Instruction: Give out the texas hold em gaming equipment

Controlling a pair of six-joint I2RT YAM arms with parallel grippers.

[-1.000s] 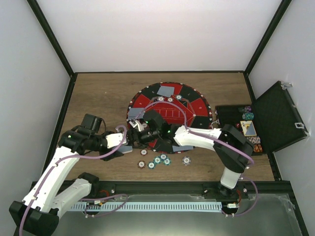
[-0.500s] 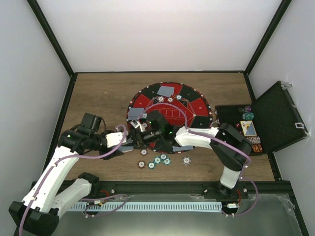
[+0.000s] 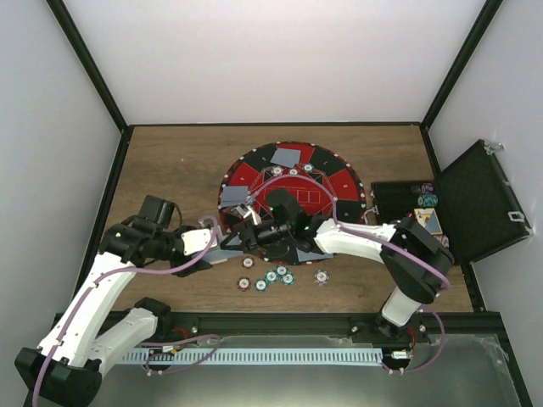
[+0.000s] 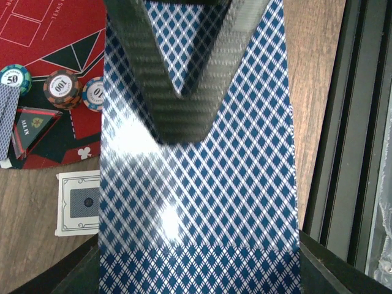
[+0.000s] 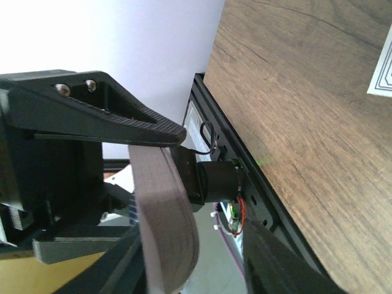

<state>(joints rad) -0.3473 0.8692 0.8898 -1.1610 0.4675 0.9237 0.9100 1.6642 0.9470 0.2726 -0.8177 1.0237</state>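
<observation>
My left gripper (image 3: 219,246) is shut on a deck of blue-diamond-backed cards (image 4: 202,202) that fills the left wrist view, held just off the mat's near-left edge. My right gripper (image 3: 248,237) is open at the deck's far end. In the right wrist view the deck shows edge-on (image 5: 165,226), close to one finger and far from the other. A dark ridged finger (image 4: 177,79) lies over the top card. Striped chips (image 3: 270,275) lie on the wood in front. Cards lie on the mat at the far side (image 3: 287,157) and left (image 3: 232,196).
The round red-and-black mat (image 3: 339,182) sits mid-table with chips (image 4: 63,89) on it. One card (image 4: 79,211) lies on the wood beside the mat. The open black case (image 3: 475,203) stands at the right with chips and cards. A lone chip (image 3: 321,275) lies nearer right.
My right arm has drawn back to the right and its gripper has shifted slightly right and nearer along the deck. My left arm has stayed still with the deck.
</observation>
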